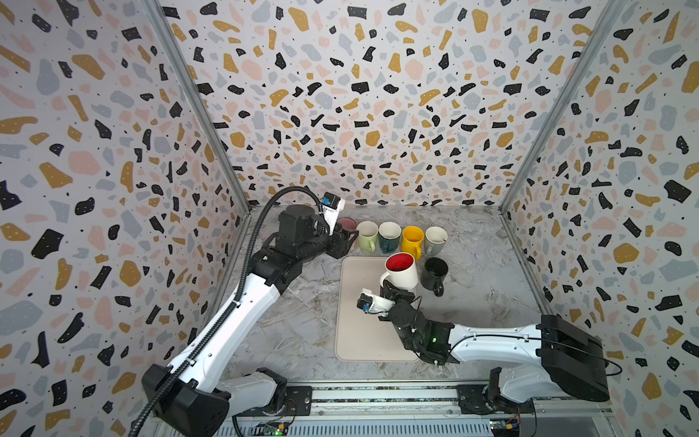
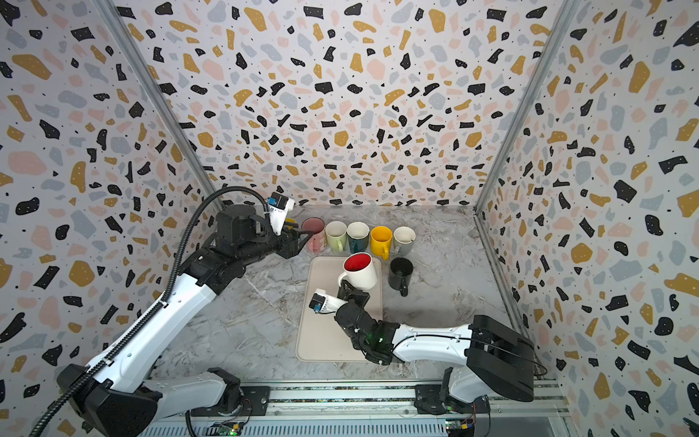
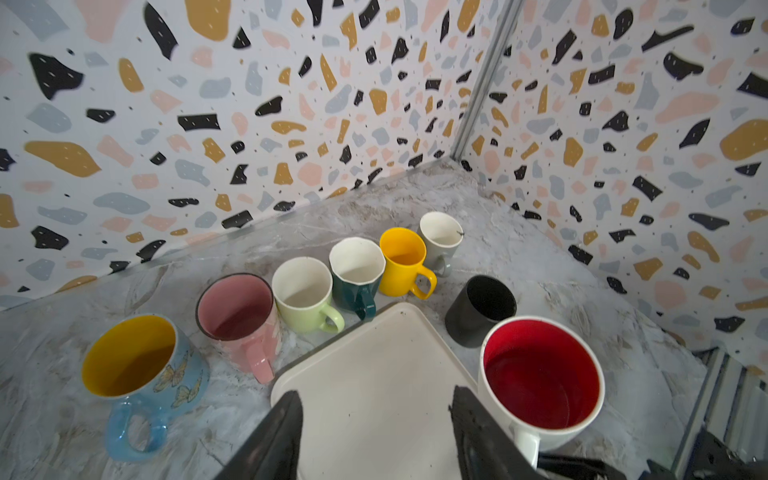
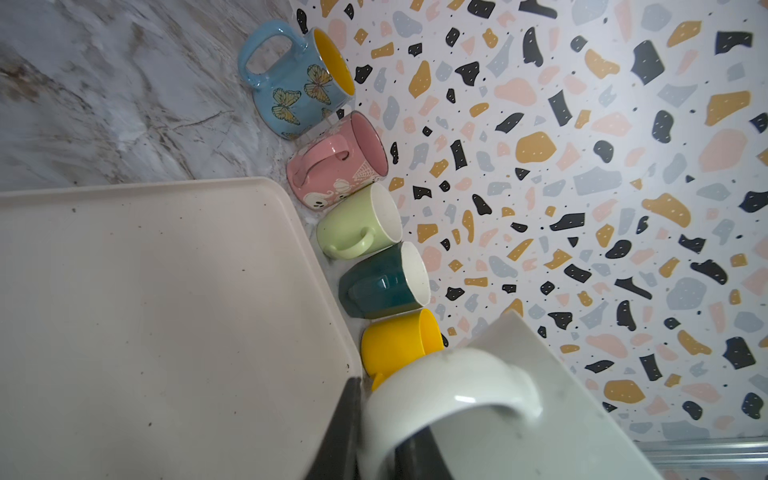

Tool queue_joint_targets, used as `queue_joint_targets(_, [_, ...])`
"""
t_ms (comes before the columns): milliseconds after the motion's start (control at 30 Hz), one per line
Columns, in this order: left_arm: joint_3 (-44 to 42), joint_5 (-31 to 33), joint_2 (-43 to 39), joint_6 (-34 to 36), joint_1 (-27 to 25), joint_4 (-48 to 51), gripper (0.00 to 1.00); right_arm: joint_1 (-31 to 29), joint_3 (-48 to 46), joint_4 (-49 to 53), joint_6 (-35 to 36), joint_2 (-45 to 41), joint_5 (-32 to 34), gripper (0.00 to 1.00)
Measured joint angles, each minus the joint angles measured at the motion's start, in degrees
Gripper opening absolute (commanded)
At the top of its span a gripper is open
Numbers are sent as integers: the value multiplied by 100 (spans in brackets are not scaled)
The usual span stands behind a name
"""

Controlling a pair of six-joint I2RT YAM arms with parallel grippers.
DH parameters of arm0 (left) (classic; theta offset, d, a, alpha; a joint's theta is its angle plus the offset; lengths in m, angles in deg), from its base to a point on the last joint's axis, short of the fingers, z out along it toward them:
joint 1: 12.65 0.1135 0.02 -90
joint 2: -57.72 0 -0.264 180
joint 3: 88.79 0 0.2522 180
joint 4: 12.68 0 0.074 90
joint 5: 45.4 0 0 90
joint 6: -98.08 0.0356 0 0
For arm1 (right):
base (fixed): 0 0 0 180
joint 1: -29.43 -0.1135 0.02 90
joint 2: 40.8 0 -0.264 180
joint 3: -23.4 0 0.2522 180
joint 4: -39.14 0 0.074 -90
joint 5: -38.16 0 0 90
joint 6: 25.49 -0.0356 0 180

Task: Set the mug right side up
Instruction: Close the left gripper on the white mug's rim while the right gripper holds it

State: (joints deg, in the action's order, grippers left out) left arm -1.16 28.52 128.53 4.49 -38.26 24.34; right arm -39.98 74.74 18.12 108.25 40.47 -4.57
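Now: white mug [image 1: 401,270] standing mouth-up, red inside showing, over far right corner of tray [image 1: 359,340]; cannot tell whether base is touching tray. Right gripper [image 1: 393,290] pinching handle [image 1: 383,279], jaws narrow, reaching in from mug's 6 o'clock. Long axis running near vertical, and next move is probably left gripper coming in and closing on mug before right lets go. Left gripper [image 3: 374,399] hovering half-open, empty, well apart at mug's 10 o'clock.

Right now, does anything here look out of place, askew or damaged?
The black mug stands out of the back row, beside the tray. The grey mug has a dark mark on its rim, possibly a chip. The white mug with the red inside is mouth up, its handle in the right claw.
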Motion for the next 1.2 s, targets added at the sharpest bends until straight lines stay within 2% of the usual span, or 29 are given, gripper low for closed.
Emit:
queue_joint_targets(100, [0,-103,101,210,-133,317,58,0,-48,-511,315,2,0,0])
queue_joint_targets(233, [72,-144,181,496,-573,680,58,0,-48,-1165,667,76,2,0])
queue_joint_targets(400, [181,-190,243,798,-1029,933,58,-2,-48,-1945,1163,498,20,0])
queue_joint_targets(767, [181,-101,446,1008,-1207,1147,58,-39,-50,-3064,1926,975,39,0])
queue_joint_targets(1200, [179,-125,560,1034,-1241,1246,56,-140,-50,-3344,2031,975,52,0])
